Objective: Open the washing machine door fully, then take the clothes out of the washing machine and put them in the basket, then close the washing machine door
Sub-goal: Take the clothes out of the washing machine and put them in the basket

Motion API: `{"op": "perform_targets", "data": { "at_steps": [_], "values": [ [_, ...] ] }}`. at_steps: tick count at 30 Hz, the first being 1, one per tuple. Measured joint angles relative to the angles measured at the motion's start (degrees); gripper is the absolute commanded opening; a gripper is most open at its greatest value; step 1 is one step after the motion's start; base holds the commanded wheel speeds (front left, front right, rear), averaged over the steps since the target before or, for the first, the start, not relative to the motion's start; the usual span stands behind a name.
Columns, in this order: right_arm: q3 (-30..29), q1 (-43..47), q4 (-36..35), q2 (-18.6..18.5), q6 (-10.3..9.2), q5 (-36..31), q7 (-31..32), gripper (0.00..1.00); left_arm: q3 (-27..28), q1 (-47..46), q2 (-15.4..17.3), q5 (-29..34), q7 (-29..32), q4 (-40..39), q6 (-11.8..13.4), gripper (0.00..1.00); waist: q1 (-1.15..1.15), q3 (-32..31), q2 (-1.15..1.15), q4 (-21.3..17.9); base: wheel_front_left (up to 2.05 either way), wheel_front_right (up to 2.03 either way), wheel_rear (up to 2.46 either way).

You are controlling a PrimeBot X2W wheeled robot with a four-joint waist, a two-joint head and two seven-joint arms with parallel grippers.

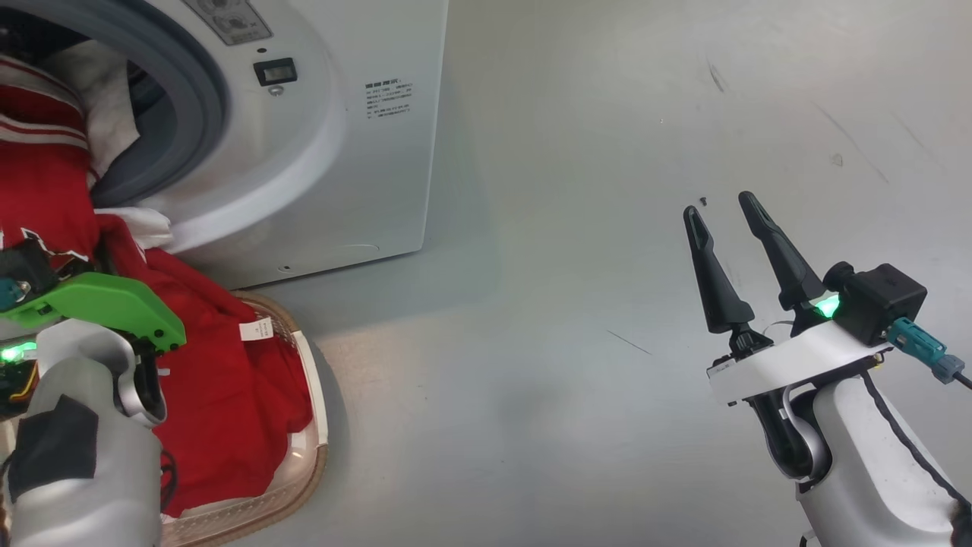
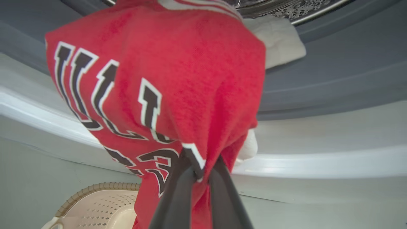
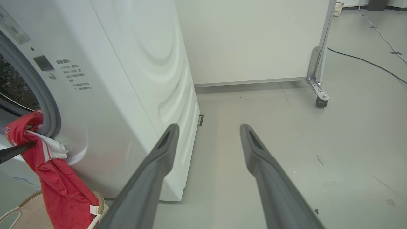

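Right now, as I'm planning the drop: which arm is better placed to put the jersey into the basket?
Left. The left gripper is shut on the red jersey, which hangs down into the basket. The right gripper is open over bare floor, away from the washing machine.

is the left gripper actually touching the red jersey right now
Touching. The left wrist view shows the left gripper pinched shut on a fold of the red jersey, with the fabric bunched between its two dark fingers.
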Motion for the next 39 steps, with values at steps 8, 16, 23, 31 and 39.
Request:
{"op": "perform_targets", "data": {
  "at_steps": [8,16,23,31,39],
  "values": [
    [-0.4,0.6,0.7,-0.1,0.0,-0.5,0.0,1.0,-1.7,3.2,-0.1,1.4,-4.8,0.2,-2.1,0.0,0.0,-3.1,0.0,2.0,0.0,0.0,0.0],
    [-0.9,2.8,1.3,-0.4,0.0,-0.5,0.0,1.0,-4.1,6.0,-0.1,4.4,-7.7,-1.6,-3.1,0.0,0.0,-6.5,0.0,4.2,0.0,0.0,0.0],
    [-1.1,4.3,1.5,-0.5,0.0,-0.9,0.0,1.0,-5.6,8.0,0.1,6.6,-8.5,-5.5,-3.1,0.0,0.0,-9.1,0.0,6.4,0.0,0.0,0.0],
    [-0.9,5.8,1.5,-0.5,0.0,-1.1,0.0,1.0,-7.4,10.9,0.8,10.1,-8.5,-12.9,-3.0,0.0,0.0,-11.9,0.0,8.6,0.0,0.0,0.0],
    [-1.3,6.5,1.5,-0.5,0.0,-1.2,0.0,1.0,-7.7,14.5,0.9,12.3,-8.5,-23.7,-2.5,0.0,0.0,-13.5,0.0,10.5,0.0,0.0,0.0]
  ]
}}
